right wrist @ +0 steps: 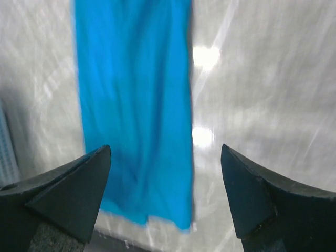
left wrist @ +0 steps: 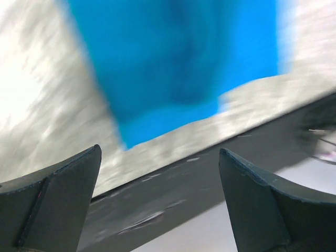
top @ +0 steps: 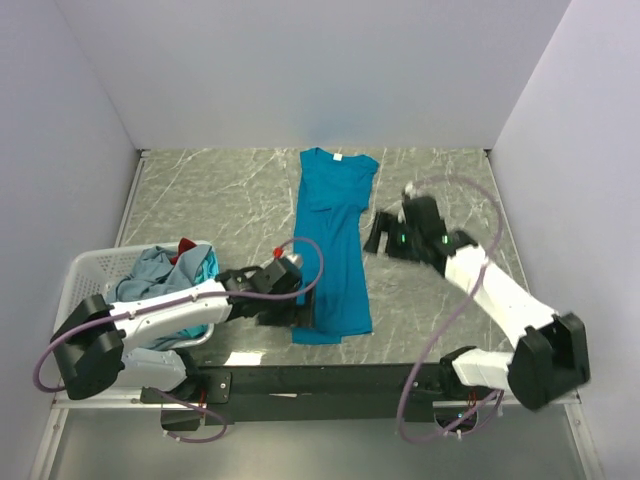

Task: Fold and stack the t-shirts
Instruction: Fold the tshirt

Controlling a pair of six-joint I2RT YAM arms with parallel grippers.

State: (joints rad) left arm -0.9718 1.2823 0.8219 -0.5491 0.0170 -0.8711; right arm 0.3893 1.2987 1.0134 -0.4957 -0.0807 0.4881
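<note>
We see the left gripper point(left wrist: 160, 152) spread wide and empty, the teal-blue t-shirt point(left wrist: 173, 63) just ahead; the right gripper point(right wrist: 165, 149), equally spread and empty, faces it too.

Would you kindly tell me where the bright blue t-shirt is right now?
In the top view, the bright blue t-shirt lies lengthwise down the middle of the table, between the white basket on the left and the right gripper on its right.
</note>
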